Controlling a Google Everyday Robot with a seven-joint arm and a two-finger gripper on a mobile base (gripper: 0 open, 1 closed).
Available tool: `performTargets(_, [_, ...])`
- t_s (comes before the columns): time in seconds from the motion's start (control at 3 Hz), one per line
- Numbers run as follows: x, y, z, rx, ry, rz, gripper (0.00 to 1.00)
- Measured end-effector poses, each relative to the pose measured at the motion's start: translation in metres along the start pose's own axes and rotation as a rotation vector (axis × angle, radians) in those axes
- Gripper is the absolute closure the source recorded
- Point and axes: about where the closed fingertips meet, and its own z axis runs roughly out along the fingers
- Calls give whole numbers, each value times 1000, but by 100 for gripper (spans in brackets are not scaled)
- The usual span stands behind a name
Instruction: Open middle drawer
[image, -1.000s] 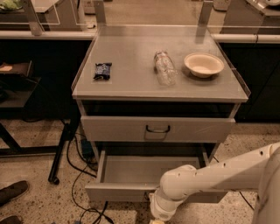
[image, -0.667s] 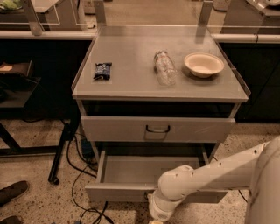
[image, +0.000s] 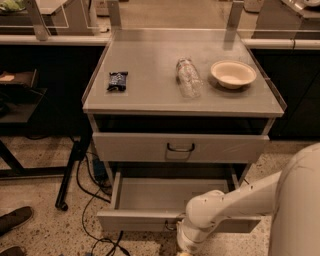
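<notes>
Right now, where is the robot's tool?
The tool sits at the bottom centre of the camera view, against the front of the pulled-out middle drawer, below the upper drawer and its loop handle.

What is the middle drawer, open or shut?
Open: the middle drawer sticks out, its inside showing; the gripper is low at its front.

arm (image: 235, 200) and gripper (image: 181, 249), seemingly at drawer level, block the middle drawer's (image: 140, 220) front; its cavity free.
</notes>
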Motion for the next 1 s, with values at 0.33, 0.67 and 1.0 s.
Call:
performTargets(0.33, [11,10,1,-12,17,13,0])
performTargets(0.67, [10,11,-2,-13,17,13,0])
performTargets(1.0, [21,55,-23,-37,3,65,0])
